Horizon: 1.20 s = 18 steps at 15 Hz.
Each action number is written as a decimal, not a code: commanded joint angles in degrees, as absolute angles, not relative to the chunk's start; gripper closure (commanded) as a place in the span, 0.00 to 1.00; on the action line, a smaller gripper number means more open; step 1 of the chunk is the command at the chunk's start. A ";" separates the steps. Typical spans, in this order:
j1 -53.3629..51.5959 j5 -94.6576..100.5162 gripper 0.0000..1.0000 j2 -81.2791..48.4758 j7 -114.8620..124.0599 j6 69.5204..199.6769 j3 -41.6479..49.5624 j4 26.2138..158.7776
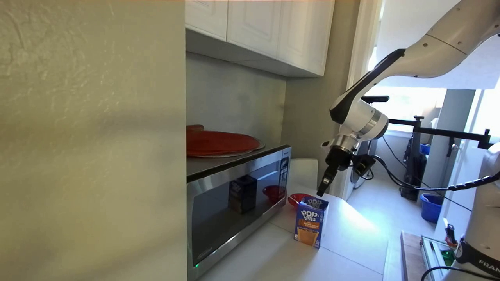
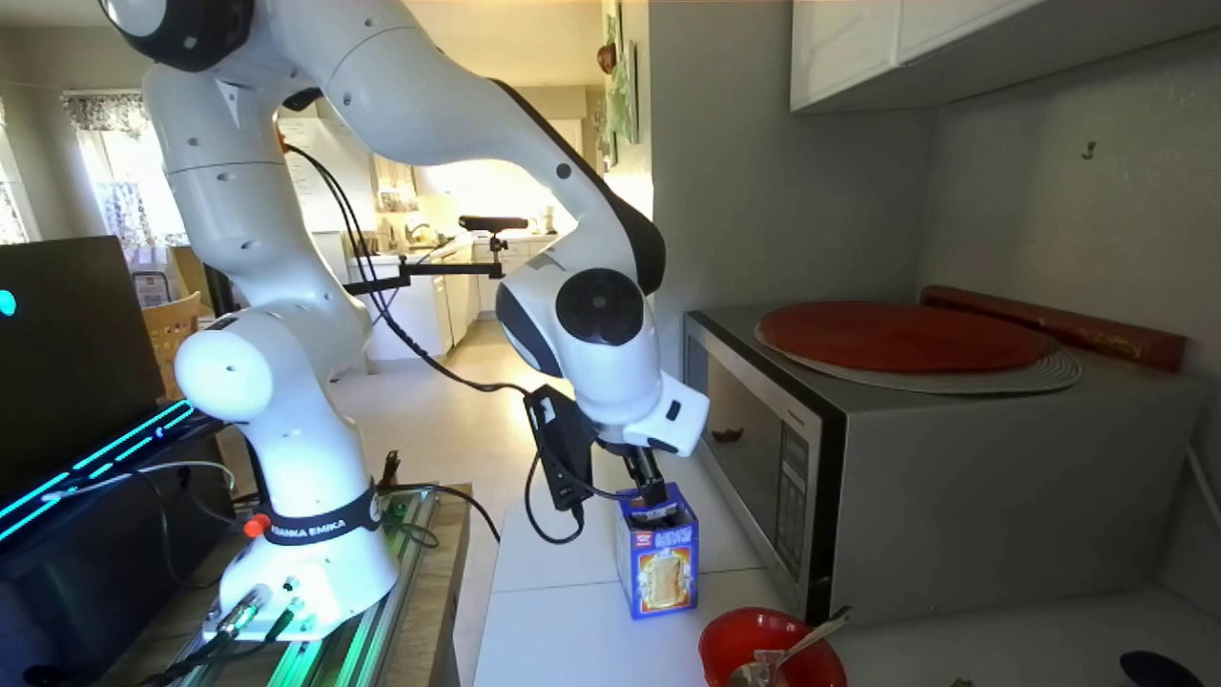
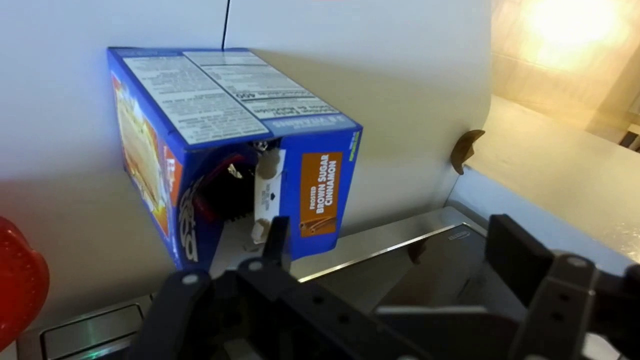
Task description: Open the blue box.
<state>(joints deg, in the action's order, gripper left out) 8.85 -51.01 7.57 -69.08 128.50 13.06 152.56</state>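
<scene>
one blue box point(image 2: 660, 577), one bowl point(image 2: 739, 637), one microwave point(image 2: 983, 506), one arm point(image 2: 420, 95), one gripper point(image 3: 392, 248), two fingers point(image 3: 517, 255), one bin point(image 1: 431, 208), one wall hook point(image 2: 1088, 151)

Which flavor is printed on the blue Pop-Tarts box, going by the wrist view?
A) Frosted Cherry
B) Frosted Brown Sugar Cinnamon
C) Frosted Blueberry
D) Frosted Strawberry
B: the wrist view shows "FROSTED BROWN SUGAR CINNAMON" in white on the orange-brown panel of the blue Pop-Tarts box, next to pictured cinnamon sticks.

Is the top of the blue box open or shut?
Partly open: in the wrist view, the blue box has a dark gap in its top, beside a brown-labelled panel.
</scene>
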 commanded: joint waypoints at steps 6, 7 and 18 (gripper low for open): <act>7.35 -61.96 0.00 1.59 -79.59 137.68 10.09 152.85; 7.25 -62.79 0.00 1.01 -80.19 138.24 9.65 152.76; 7.05 -65.12 0.08 -2.61 -81.01 141.13 7.55 151.58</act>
